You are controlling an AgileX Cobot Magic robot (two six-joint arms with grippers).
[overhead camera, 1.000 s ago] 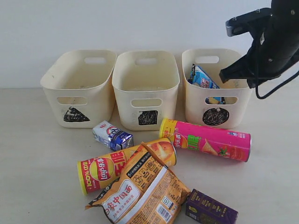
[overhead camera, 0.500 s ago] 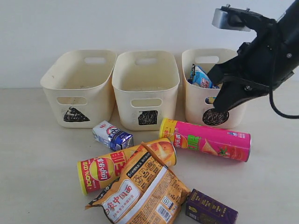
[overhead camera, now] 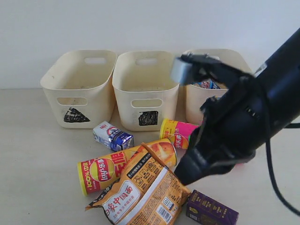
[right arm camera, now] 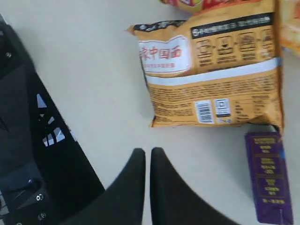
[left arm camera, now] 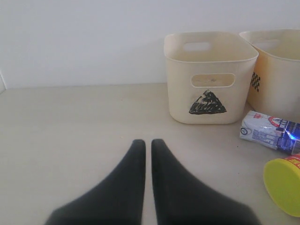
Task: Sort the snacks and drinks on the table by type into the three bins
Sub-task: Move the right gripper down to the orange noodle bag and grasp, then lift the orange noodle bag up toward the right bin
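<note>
Purple drink carton (overhead camera: pixel 212 212) is lying flat nearest me, beside the orange-brown snack bag (overhead camera: pixel 143 192) showing red Chinese characters and a barcode. The right gripper (overhead camera: pixel 187 172), fingers pressed together and empty, is hanging at the bag's edge, its arm hiding most of the pink tube (overhead camera: pixel 180 133). The yellow tube (overhead camera: pixel 105 169), reading "100%", is lying with its cap pointing near-left. Behind, the white-blue carton (overhead camera: pixel 112 136) is sitting before the triangle bin (overhead camera: pixel 77 89) and square bin (overhead camera: pixel 146 89). The left gripper (left arm camera: pixel 147 143), closed on nothing, is hovering over the table (left arm camera: pixel 70 140).

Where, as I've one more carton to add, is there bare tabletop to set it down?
The beige tabletop is bare left of the small white-blue drink carton and yellow chip tube, in front of the cream triangle-marked plastic tub. Centre front is crowded: the tube, the orange-brown crinkly snack bag and dark purple carton lie close together.
</note>
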